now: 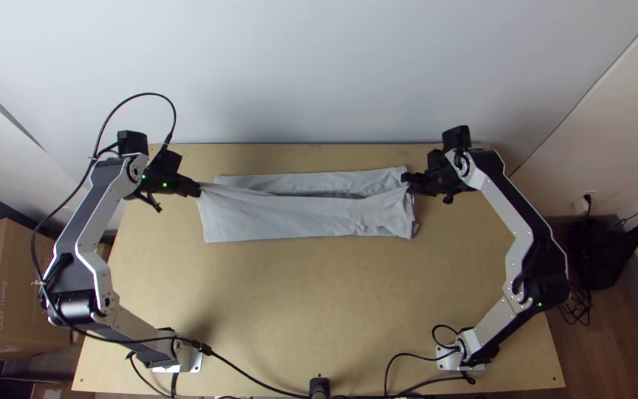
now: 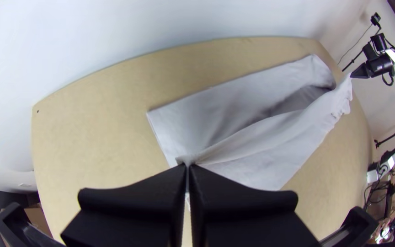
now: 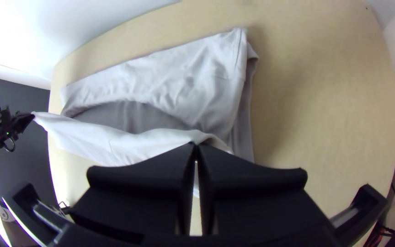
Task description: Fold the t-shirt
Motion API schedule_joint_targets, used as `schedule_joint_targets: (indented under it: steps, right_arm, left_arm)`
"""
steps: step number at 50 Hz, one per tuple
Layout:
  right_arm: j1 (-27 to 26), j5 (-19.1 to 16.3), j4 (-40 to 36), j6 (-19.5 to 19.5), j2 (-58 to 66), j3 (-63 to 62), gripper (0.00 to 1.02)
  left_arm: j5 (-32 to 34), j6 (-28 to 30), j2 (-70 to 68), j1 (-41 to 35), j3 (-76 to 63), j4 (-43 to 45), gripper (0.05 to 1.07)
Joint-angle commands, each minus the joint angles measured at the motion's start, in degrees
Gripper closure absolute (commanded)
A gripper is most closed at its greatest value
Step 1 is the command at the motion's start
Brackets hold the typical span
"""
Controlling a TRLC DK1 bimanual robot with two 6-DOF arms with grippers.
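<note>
Fingers of the left gripper (image 1: 198, 191), near the far left corner of the table (image 1: 311, 310), pinch one end of the t-shirt (image 1: 282, 219) tight. The shirt is a long, folded strip by the far edge, with its top layer held up a bit. Toward the far right corner, the right gripper (image 1: 407, 179) pinches the other end, fingers closed on it. Looks like a fold is half done; next, both should lay that layer down flat together.
</note>
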Motion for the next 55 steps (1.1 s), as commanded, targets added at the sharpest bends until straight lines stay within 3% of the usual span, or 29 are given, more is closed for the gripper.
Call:
schedule_joint_targets:
  steps: [1, 18, 24, 25, 26, 29, 31, 33, 38, 44, 48, 52, 55]
  right_arm:
    - [0.2, 0.6, 0.1, -0.3, 4.1, 5.5, 1.00]
    - [-0.3, 0.7, -0.2, 1.1, 20.0, 21.3, 1.00]
    - [-0.6, 0.7, -0.1, 4.9, 25.4, 26.4, 0.98]
    - [-0.7, 0.8, 0.1, 5.6, 26.0, 27.0, 0.94]
    - [-0.7, 0.9, 0.4, 6.8, 26.7, 27.6, 0.86]
    - [-1.1, 1.2, 2.5, 9.9, 27.2, 27.3, 0.55]
    - [-1.6, 1.7, 3.8, 11.9, 27.2, 26.8, 0.33]
    - [-2.1, 2.2, 5.1, 12.9, 26.9, 26.2, 0.15]
    - [-4.0, 6.3, 9.1, 13.8, 22.8, 23.2, 0.13]
    - [-6.9, 6.3, 9.0, 14.0, 15.8, 21.8, 0.09]
    - [-8.8, 6.2, 8.1, 14.8, 11.2, 21.1, 0.09]
    - [-10.4, 4.4, 5.7, 14.9, 6.1, 20.9, 0.03]
    - [-11.4, -2.0, 2.0, 15.3, 3.1, 20.6, 0.03]
  left_arm:
    - [0.2, -2.2, 3.6, -0.4, 5.0, 0.4, 1.05]
    - [-0.6, -6.5, 13.0, -2.7, 12.5, 0.9, 1.05]
    - [-1.5, -8.5, 16.2, -2.7, 13.7, 1.9, 1.04]
    - [-1.7, -8.6, 16.6, -2.7, 14.0, 1.9, 1.00]
    - [-2.1, -8.9, 17.0, -2.7, 14.5, 2.0, 0.87]
    - [-2.8, -11.3, 18.0, -2.4, 16.1, 1.9, 0.31]
    - [-2.8, -12.0, 17.9, -2.0, 16.4, 2.3, 0.08]
    - [-2.8, -14.1, 17.5, -1.1, 16.6, 3.5, 0.09]
    - [-1.9, -16.6, 15.7, 0.6, 16.7, 4.0, 0.09]
    - [-0.7, -18.7, 12.9, 3.5, 15.6, 3.9, 0.09]
    - [4.6, -19.4, 10.5, 6.3, 12.8, 3.8, 0.09]
    - [9.7, -19.7, 7.9, 8.8, 9.0, 3.8, 0.10]
    - [13.2, -19.5, 6.5, 10.6, 5.9, 3.8, 0.10]
